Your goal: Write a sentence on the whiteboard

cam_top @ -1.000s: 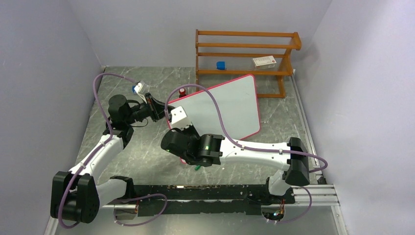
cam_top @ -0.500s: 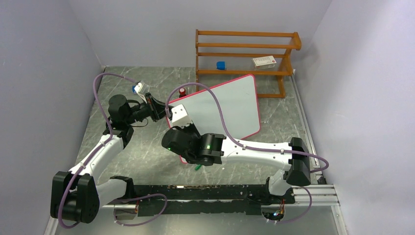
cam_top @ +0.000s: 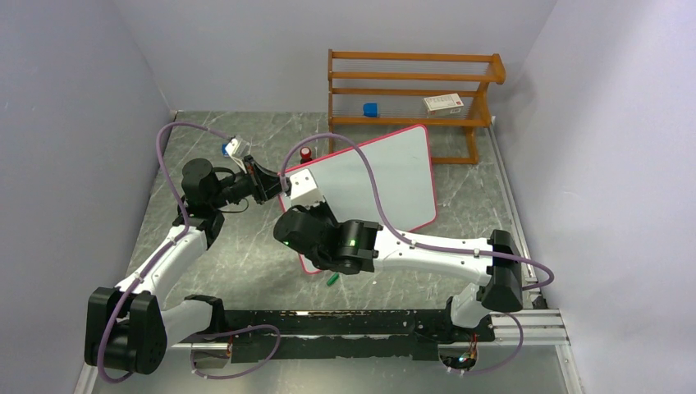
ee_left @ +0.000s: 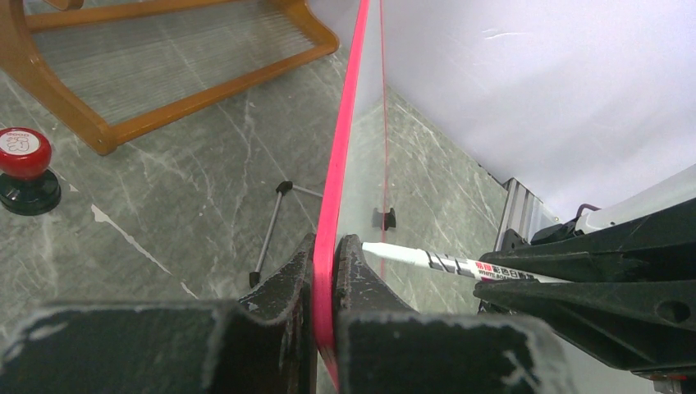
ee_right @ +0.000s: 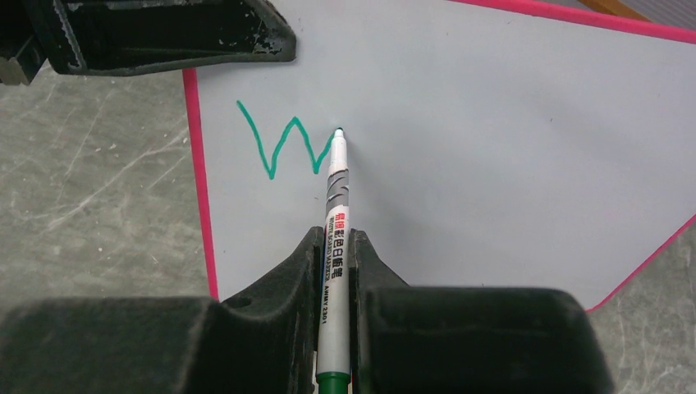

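Our right gripper (ee_right: 332, 240) has crept slightly up the whiteboard (ee_right: 492, 123) since a second ago. It is clamped on a marker (ee_right: 337, 185), tip touching the end of a green W (ee_right: 281, 148). Our left gripper (ee_left: 327, 250) pinches the whiteboard's pink edge; it stands tilted on the table (cam_top: 246, 246), near the rack (cam_top: 410, 57).

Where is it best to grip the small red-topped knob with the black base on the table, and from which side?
Probably by the rounded red top of the small red-topped knob with a black base, coming from straight above: it stands upright on the grey marble-patterned table, and the top rises clear of its wider base.
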`<state>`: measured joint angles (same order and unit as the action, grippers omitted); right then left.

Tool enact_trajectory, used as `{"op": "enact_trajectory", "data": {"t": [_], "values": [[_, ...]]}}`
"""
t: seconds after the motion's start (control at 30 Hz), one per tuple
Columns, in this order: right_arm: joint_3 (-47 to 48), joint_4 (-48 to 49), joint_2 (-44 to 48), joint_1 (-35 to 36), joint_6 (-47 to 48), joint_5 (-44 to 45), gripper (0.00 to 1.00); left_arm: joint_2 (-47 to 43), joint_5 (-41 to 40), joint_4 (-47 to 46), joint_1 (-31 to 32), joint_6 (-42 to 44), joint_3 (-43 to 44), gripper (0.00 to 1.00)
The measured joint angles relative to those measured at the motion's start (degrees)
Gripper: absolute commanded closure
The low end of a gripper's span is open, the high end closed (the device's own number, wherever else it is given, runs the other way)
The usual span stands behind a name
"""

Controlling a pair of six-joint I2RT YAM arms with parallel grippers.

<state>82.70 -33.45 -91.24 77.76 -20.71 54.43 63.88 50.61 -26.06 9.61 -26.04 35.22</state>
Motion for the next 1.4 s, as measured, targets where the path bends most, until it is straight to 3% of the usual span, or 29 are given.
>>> {"op": "enact_trajectory", "data": {"t": [0.83, 1.4], "values": [[-0.07, 2.36, 1.09, -1.36, 1.64, 0.00, 1.00, -0.02, -0.07, 0.24, 0.09, 0.33, 0.09, 0.95], [-6.91, 3.15, 9.60, -1.68, -0.31, -5.57, 1.00, -0.02, -0.17, 1.44, 0.52, 1.18, 0.83, 0.95]]}}
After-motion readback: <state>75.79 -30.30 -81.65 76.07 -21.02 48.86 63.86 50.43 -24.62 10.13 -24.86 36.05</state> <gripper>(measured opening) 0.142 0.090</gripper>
